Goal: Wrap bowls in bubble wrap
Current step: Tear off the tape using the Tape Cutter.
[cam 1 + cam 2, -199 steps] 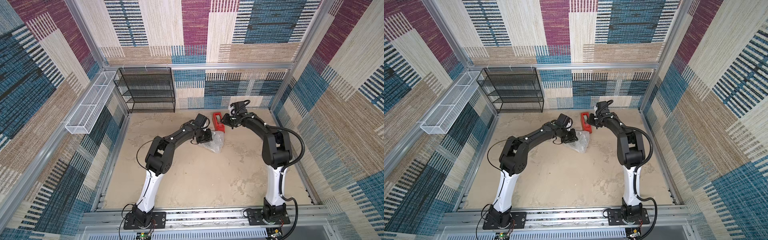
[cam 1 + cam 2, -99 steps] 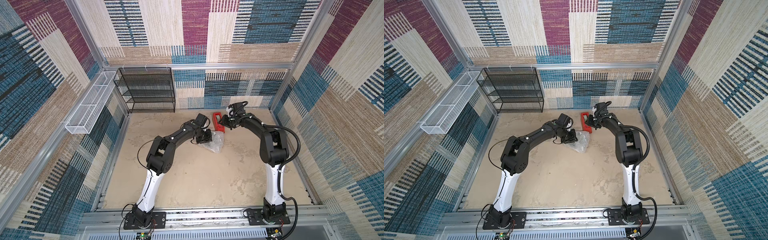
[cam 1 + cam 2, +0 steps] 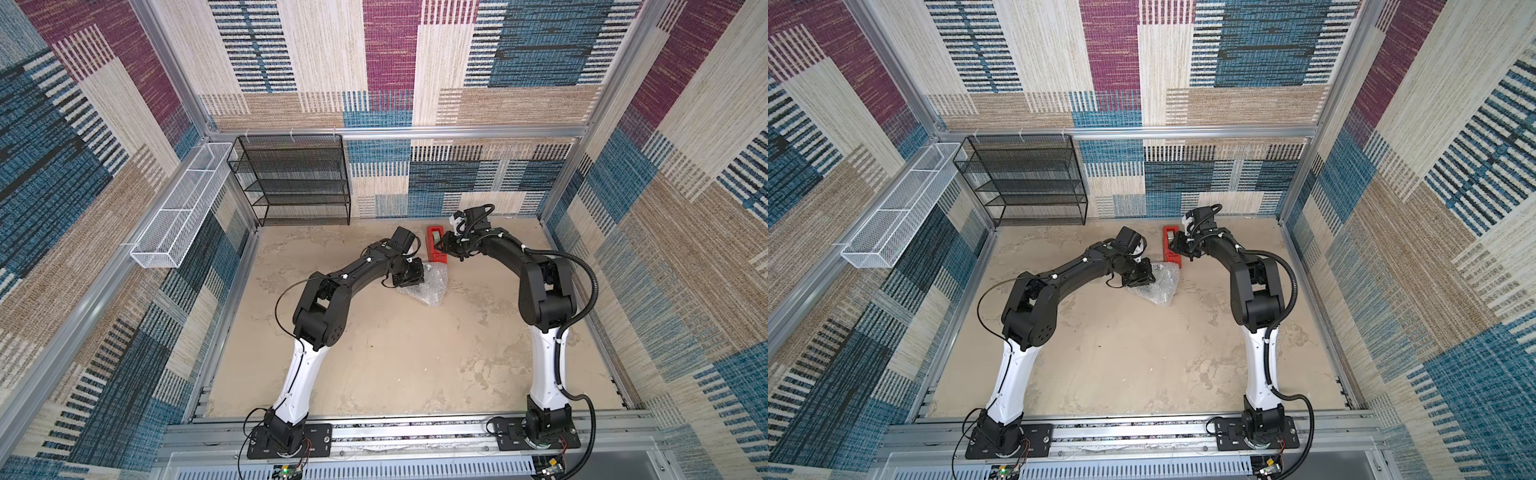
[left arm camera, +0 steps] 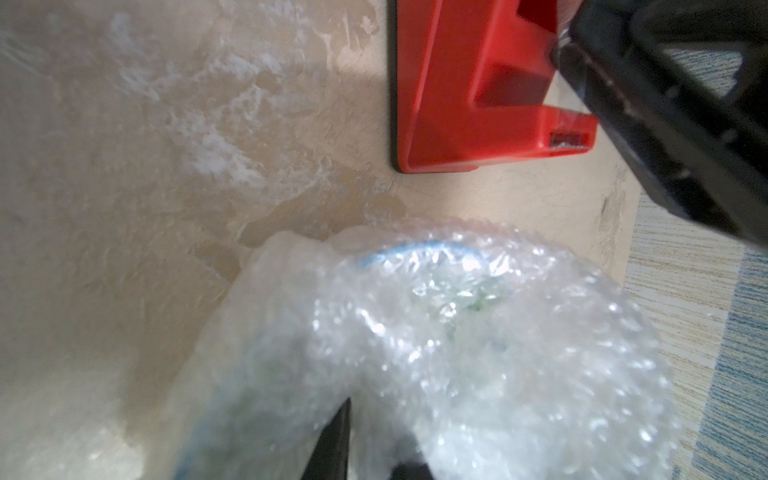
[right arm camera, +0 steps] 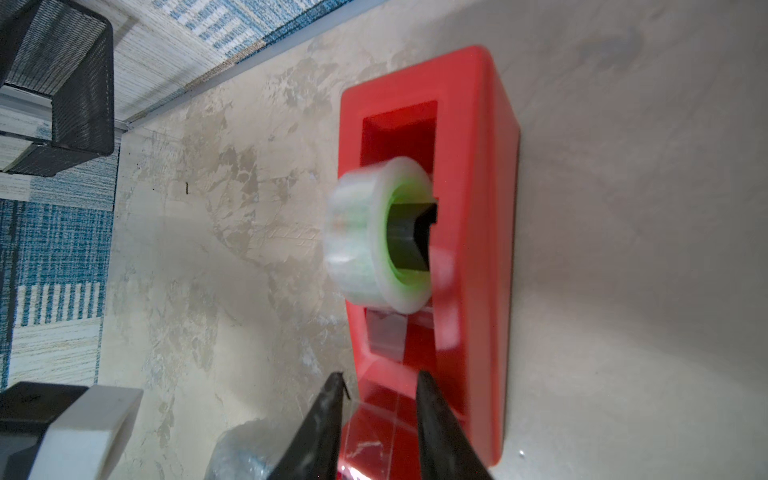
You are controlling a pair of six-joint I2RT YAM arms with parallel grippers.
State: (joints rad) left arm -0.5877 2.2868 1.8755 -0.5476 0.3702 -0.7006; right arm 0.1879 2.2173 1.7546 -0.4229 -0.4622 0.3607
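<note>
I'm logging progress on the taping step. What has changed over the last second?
Very little. The right arm drew its elbow slightly towards the middle. The right gripper stayed at the red tape dispenser, jaws apart astride the tape strip, nothing gripped. Unchanged: the left gripper holding the bubble wrap around the bowl, and the dispenser's place.

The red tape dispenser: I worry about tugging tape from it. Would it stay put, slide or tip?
The tape dispenser looks like a rigid, wide-based block lying flat, so it probably won't tip. The table looks smooth, so a hard tug may slide it. The tape roll sits on a hub and should turn.
</note>
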